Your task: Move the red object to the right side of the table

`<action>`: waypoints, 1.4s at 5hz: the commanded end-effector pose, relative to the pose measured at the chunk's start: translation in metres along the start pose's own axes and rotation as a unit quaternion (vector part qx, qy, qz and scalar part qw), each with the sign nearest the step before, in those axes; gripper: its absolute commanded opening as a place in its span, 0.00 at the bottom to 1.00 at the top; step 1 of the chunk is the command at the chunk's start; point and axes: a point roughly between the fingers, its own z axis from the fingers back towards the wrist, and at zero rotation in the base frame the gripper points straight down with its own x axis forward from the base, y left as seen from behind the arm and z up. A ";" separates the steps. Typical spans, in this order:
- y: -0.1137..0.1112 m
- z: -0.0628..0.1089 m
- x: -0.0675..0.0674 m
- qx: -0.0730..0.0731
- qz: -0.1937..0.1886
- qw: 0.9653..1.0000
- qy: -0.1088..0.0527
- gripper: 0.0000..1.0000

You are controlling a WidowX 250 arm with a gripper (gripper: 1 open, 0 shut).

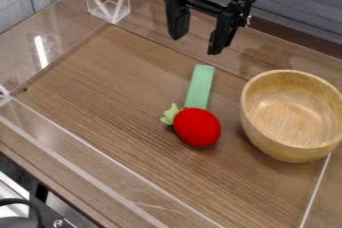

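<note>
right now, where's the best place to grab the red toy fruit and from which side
Probably around the round red body of the red toy fruit, from straight above. Its leafy tuft and the green bar crowd its upper-left, so place the open gripper fingers across the free sides.

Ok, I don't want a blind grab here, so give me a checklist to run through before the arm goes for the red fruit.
1. Gripper open: ok, fingers spread and holding nothing.
2. Gripper over the red object: not ok, it hangs above the far part of the table, well behind the fruit.
3. Fruit free to grasp: cannot tell, its leafy side sits right at the end of the green bar; contact unclear.
4. Right side free for placing: not ok, the wooden bowl fills most of it.
5. Fruit inside the acrylic walls: ok.
</note>
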 end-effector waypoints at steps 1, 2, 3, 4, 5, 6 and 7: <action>0.002 0.008 -0.001 0.000 0.034 0.999 -0.001 1.00; 0.000 -0.003 -0.001 0.003 0.023 1.000 -0.002 1.00; -0.003 -0.006 0.003 0.002 0.011 1.000 -0.003 1.00; 0.000 0.009 0.000 0.006 -0.008 1.000 -0.011 1.00; 0.004 0.025 -0.004 0.007 -0.021 1.000 -0.022 1.00; 0.007 0.031 -0.011 0.008 -0.025 0.999 -0.019 1.00; 0.011 0.028 -0.002 0.006 0.028 1.000 -0.008 1.00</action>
